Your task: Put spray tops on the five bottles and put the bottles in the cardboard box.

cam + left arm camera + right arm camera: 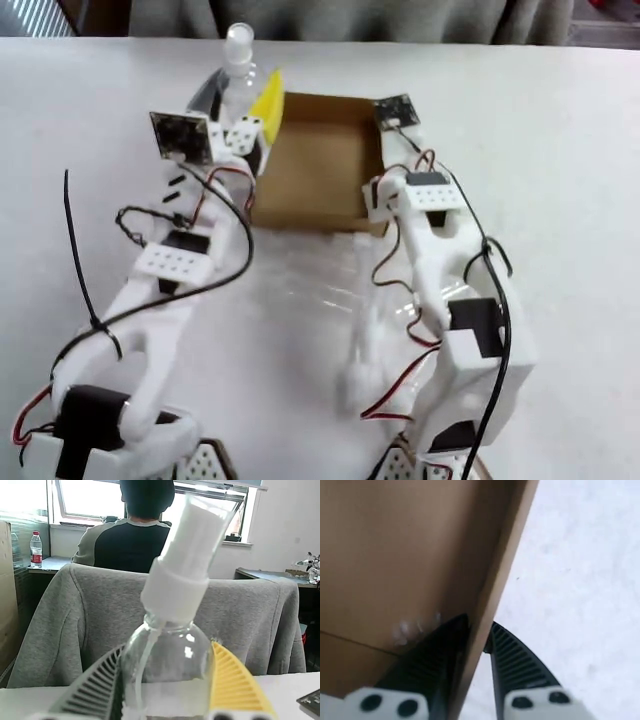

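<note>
My left gripper (240,92) is shut on a clear bottle (165,680) with a white spray top (185,565), its grey and yellow fingers on either side of the body. It holds the bottle (238,62) upright just off the far left corner of the open cardboard box (320,165). My right gripper (477,625) straddles the box's right wall (495,570), one black finger inside and one outside, pinched on the cardboard. More clear bottles (340,295) lie on the table between the arms and are hard to make out.
The white table (560,150) stretches wide to the right of the box. Black and red cables loop around both arms. A chair with grey cloth (75,615) over it stands past the table's far edge.
</note>
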Robot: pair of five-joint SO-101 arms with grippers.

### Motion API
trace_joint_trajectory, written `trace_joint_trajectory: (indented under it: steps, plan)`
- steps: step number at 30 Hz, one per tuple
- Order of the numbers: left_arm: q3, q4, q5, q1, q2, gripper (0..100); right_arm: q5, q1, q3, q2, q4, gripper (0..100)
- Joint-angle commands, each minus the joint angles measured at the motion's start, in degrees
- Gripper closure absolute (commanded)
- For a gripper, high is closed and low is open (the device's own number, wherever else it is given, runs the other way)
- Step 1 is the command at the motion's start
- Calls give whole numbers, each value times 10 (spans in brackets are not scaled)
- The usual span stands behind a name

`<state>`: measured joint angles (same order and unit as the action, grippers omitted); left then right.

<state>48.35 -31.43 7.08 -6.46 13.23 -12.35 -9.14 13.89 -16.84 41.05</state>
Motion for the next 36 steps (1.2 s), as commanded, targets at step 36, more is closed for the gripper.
trace_joint_trajectory:
  steps: [36]
  plan:
    - [-9,-17,6,7,6,902,3,-21,91,116,78,796]
